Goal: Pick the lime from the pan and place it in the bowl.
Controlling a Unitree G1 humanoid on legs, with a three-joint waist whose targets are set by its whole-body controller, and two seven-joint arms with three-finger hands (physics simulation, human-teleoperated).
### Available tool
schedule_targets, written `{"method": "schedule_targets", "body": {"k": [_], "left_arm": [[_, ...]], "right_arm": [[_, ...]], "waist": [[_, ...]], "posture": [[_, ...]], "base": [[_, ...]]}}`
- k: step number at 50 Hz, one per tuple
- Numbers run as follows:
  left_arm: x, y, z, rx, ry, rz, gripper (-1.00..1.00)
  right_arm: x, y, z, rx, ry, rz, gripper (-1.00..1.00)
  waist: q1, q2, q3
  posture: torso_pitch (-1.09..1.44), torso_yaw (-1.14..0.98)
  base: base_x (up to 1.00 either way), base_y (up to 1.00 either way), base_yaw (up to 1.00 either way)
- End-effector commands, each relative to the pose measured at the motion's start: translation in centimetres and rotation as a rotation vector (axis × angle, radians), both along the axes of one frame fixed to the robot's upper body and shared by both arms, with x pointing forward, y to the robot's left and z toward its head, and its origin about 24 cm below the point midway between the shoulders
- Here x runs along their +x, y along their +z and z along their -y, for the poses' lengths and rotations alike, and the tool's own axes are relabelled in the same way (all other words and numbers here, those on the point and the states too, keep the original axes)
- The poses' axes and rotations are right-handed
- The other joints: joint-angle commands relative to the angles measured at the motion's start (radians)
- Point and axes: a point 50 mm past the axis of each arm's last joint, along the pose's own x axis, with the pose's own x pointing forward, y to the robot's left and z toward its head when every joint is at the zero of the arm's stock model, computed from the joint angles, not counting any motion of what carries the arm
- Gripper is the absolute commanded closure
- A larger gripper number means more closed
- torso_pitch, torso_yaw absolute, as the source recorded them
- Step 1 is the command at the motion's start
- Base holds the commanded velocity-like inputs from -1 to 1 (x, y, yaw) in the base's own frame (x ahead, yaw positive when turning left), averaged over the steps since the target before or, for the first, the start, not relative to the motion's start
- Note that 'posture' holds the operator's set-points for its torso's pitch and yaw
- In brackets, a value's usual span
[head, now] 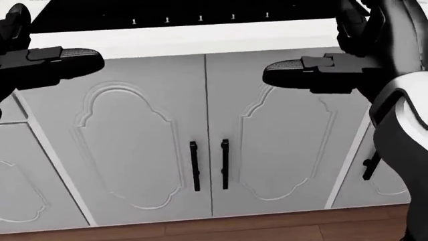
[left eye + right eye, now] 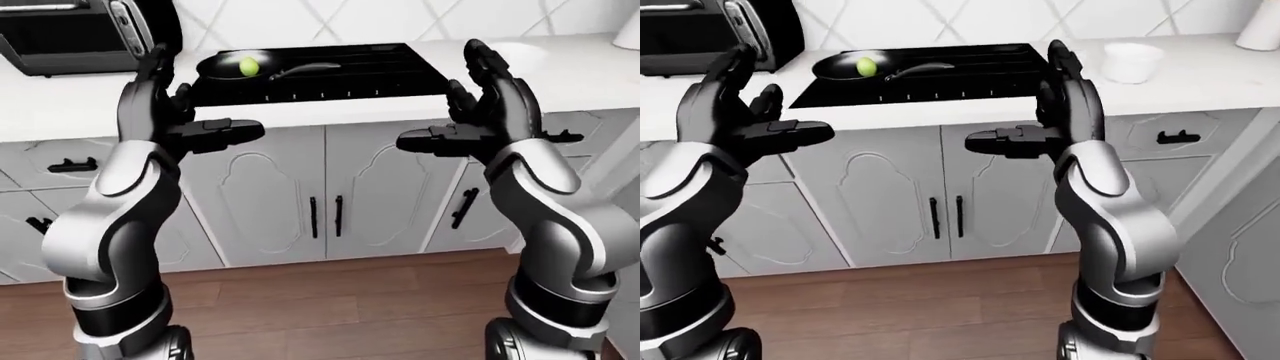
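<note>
— Green lime sits inside the black frying pan, on the stove toward the far left part of the white surface. Why are both arms just parked up high?

— I judge I haven't started the reach. My left hand and right hand hover level with the near edge of the surface, fingers spread and holding nothing, palms facing each other. Kept raised like that, they would clear the edge when I lean in.

— And the bowl?

— White bowl stands well apart from the pan, toward the right end of the surface. The pan's handle points that way, so I'd say my right hand suits the carry.

— Any writing?

— None I can read. Small white marks run along the stove's near edge, too tiny to make out. The microwave at the far left corner shows no legible label.
</note>
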Motion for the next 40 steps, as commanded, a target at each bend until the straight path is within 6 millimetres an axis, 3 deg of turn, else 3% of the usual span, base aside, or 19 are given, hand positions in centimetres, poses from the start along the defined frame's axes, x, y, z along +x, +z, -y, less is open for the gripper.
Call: {"method": "schedule_targets", "body": {"k": [1, 6, 8, 9, 10, 14, 18, 20, 22, 23, 24, 28, 31, 33, 35, 37, 38, 40], "left_arm": [[-0.6, 1.9, 0.5, 0.011, -0.025, 0.105, -1.0], [-0.7, 2.1, 0.6, 0.009, -0.028, 0.111, -1.0], [-0.7, 2.1, 0.5, 0.01, -0.029, 0.109, -1.0], [-0.7, 2.2, 0.3, 0.008, -0.029, 0.112, -1.0], [-0.6, 2.1, 0.3, 0.008, -0.027, 0.111, -1.0], [-0.8, 2.0, 0.3, 0.01, -0.032, 0.109, -1.0], [-0.8, 2.0, 0.1, 0.008, -0.032, 0.108, -1.0], [-0.8, 2.0, 0.0, 0.009, -0.03, 0.108, -1.0], [-1.2, 1.8, 0.8, 0.012, -0.033, 0.107, -1.0], [-1.3, 1.9, 0.9, 0.011, -0.033, 0.108, -1.0], [-1.3, 2.1, 1.1, 0.011, -0.03, 0.109, -1.0], [-0.7, 2.1, 0.7, 0.01, -0.029, 0.11, -1.0], [-0.5, 2.0, 0.5, 0.011, -0.031, 0.11, -1.0], [-0.5, 1.9, 0.5, 0.011, -0.032, 0.109, -1.0], [-0.7, 2.0, 0.5, 0.011, -0.031, 0.109, -1.0], [-0.8, 2.0, 0.6, 0.012, -0.033, 0.109, -1.0], [-0.9, 2.0, 0.6, 0.012, -0.032, 0.11, -1.0], [-0.9, 1.9, 0.6, 0.014, -0.032, 0.11, -1.0]], "right_arm": [[-0.6, 2.0, 0.5, 0.004, -0.028, 0.114, -1.0], [-0.7, 2.2, 0.5, 0.007, -0.027, 0.119, -1.0], [-0.5, 2.0, 0.4, 0.007, -0.026, 0.117, -1.0], [-0.5, 2.0, 0.2, 0.006, -0.024, 0.116, -1.0], [-0.4, 2.0, 0.1, 0.006, -0.025, 0.116, -1.0], [-0.4, 2.1, 0.6, 0.009, -0.029, 0.121, -1.0], [-0.9, 2.2, 1.0, 0.009, -0.029, 0.122, -1.0], [-1.1, 2.3, 1.1, 0.008, -0.03, 0.123, -1.0], [-1.4, 2.4, 1.3, 0.009, -0.032, 0.125, -1.0], [-1.4, 2.4, 1.2, 0.008, -0.029, 0.125, -1.0], [-1.3, 2.2, 1.1, 0.006, -0.028, 0.122, -1.0], [-0.7, 2.1, 0.7, 0.004, -0.026, 0.121, -1.0], [-0.6, 2.2, 0.4, 0.004, -0.025, 0.122, -1.0], [-0.6, 2.2, 0.3, 0.004, -0.026, 0.123, -1.0], [-0.7, 2.0, 0.4, 0.003, -0.025, 0.123, -1.0], [-0.8, 2.0, 0.5, 0.003, -0.027, 0.121, -1.0], [-0.8, 2.0, 0.5, 0.003, -0.026, 0.122, -1.0], [-0.9, 1.9, 0.5, 0.002, -0.025, 0.121, -1.0]], "waist": [[-0.007, -0.003, -0.023], [-0.006, -0.05, -0.016], [-0.002, -0.083, -0.017], [-0.001, -0.11, -0.026], [-0.006, -0.091, -0.023], [-0.004, -0.089, -0.035], [-0.005, -0.047, -0.017], [-0.012, -0.007, -0.02], [-0.013, 0.076, -0.043], [-0.008, 0.019, -0.026], [-0.01, 0.036, -0.024], [-0.003, -0.004, -0.028], [-0.003, -0.031, -0.017], [0.0, -0.058, -0.014], [0.004, -0.105, -0.022], [-0.004, -0.086, -0.021], [0.003, -0.099, -0.022], [-0.001, -0.092, -0.029]], "posture": [[0.0, 0.0], [0.0, 0.0], [0.0, 0.0], [0.0, 0.0], [0.0, 0.0], [0.0, 0.0], [0.0, 0.0], [0.0, 0.0], [0.0, 0.0], [0.0, 0.0], [0.0, 0.0], [0.0, 0.0], [0.0, 0.0], [0.0, 0.0], [0.0, 0.0], [0.0, 0.0], [0.0, 0.0], [0.0, 0.0]], "base": [[0.1, 0.26, 0.0], [0.1, 0.26, 0.0], [0.09, 0.26, 0.0], [0.1, 0.27, 0.0], [0.1, 0.26, 0.0], [0.1, 0.26, 0.0], [0.1, 0.26, 0.0], [0.11, 0.26, 0.0], [0.1, 0.26, 0.0], [0.1, 0.26, 0.0], [0.12, 0.25, 0.0], [0.12, 0.25, 0.0], [0.14, 0.24, 0.0], [0.15, 0.25, 0.0], [0.15, 0.25, 0.0], [0.16, 0.25, 0.0], [0.16, 0.24, 0.0], [0.17, 0.24, 0.0]]}}
